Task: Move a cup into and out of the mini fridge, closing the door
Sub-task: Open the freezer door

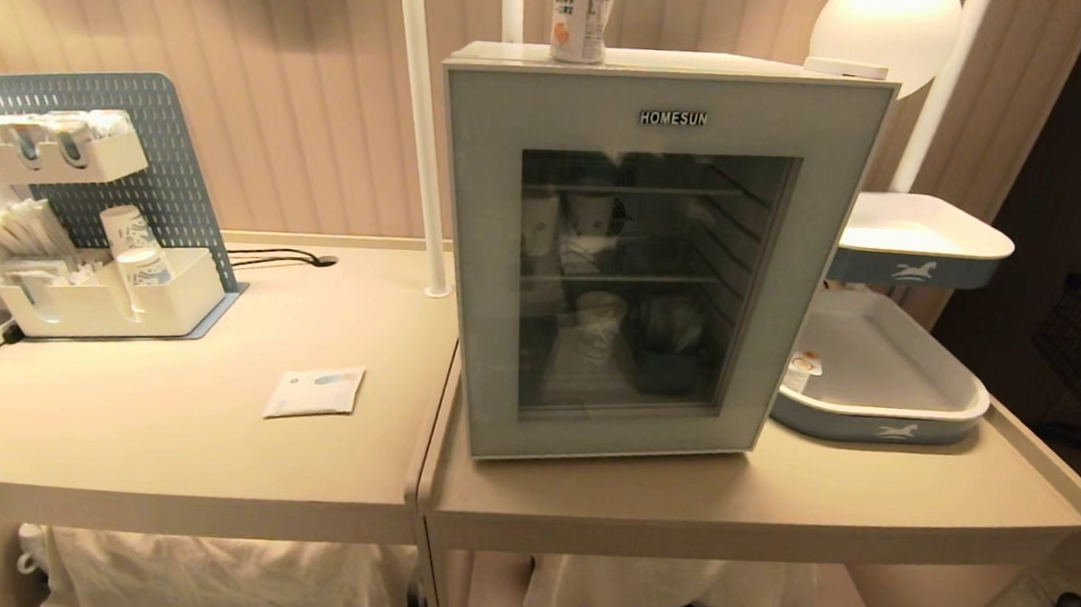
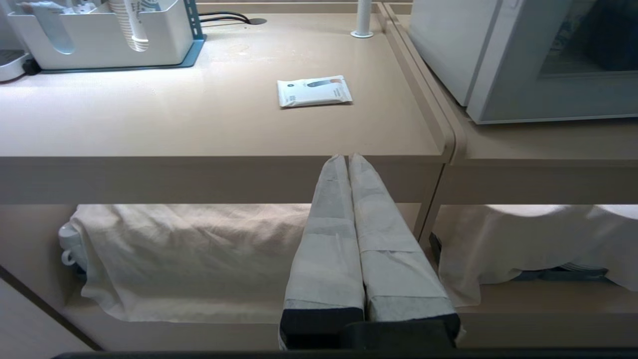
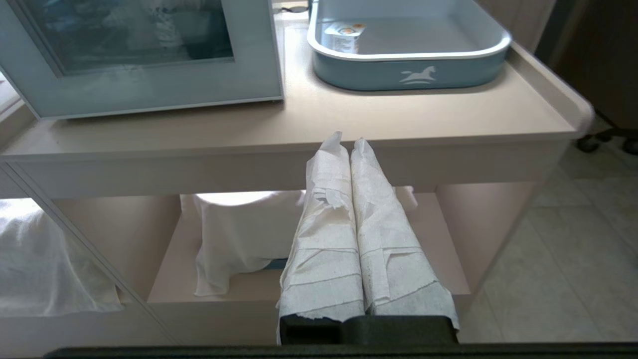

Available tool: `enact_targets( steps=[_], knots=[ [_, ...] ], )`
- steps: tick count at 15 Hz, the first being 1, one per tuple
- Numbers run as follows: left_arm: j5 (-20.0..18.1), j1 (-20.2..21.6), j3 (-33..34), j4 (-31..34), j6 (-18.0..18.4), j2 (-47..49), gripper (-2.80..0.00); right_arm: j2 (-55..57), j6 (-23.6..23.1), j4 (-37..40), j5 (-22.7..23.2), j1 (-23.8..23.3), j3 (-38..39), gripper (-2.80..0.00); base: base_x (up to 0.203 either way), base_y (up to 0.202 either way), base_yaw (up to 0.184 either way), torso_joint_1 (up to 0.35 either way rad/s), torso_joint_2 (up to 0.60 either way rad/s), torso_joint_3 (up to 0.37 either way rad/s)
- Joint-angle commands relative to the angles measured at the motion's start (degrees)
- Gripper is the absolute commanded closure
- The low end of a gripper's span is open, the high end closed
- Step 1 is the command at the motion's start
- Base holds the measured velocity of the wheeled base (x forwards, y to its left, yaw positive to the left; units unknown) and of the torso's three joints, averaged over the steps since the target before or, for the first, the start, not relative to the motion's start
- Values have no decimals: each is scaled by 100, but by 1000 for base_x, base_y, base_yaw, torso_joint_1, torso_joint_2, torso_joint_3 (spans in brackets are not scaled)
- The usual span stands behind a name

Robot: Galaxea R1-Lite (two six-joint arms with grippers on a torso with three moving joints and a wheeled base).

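The cup (image 1: 580, 17), a small white tub with an orange fruit picture, stands upright on top of the mini fridge (image 1: 714, 64). The fridge's grey-blue door (image 1: 480, 241) with its dark glass window is shut. Paper cups show dimly on the wire shelves behind the glass. Neither arm appears in the head view. My left gripper (image 2: 347, 157) hangs shut and empty before the table's front edge, left of the fridge (image 2: 448, 45). Before the edge right of the fridge, my right gripper (image 3: 349, 142) is also shut and empty.
A blue-and-white tray (image 1: 878, 422) right of the fridge holds a similar small tub (image 1: 800, 370); a second tray (image 1: 921, 245) sits above it. A pegboard organiser (image 1: 121, 242) with paper cups and a flat packet (image 1: 315, 390) lie to the left. White cloths (image 2: 189, 254) fill the lower shelf.
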Motion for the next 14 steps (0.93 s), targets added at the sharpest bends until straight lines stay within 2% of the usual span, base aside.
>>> enact_targets(
  steps=[1,4,9,14],
  knots=[
    [5,-1,1,-4,1,-2,0,9,3,7,0,-1,-1,0,0,0,0,0,0,0],
    [5,-1,9,-4,1,-2,0,9,4,7,0,2,-1,0,15,-16,1,-1,-2,2],
    [5,-1,9,-4,1,-2,0,9,4,7,0,-1,-1,0,154,-154,2,0,2,1],
    [5,-1,9,-4,10,-2,0,9,4,7,0,-1,-1,0,3,-11,-1,0,2,-1]
  ],
)
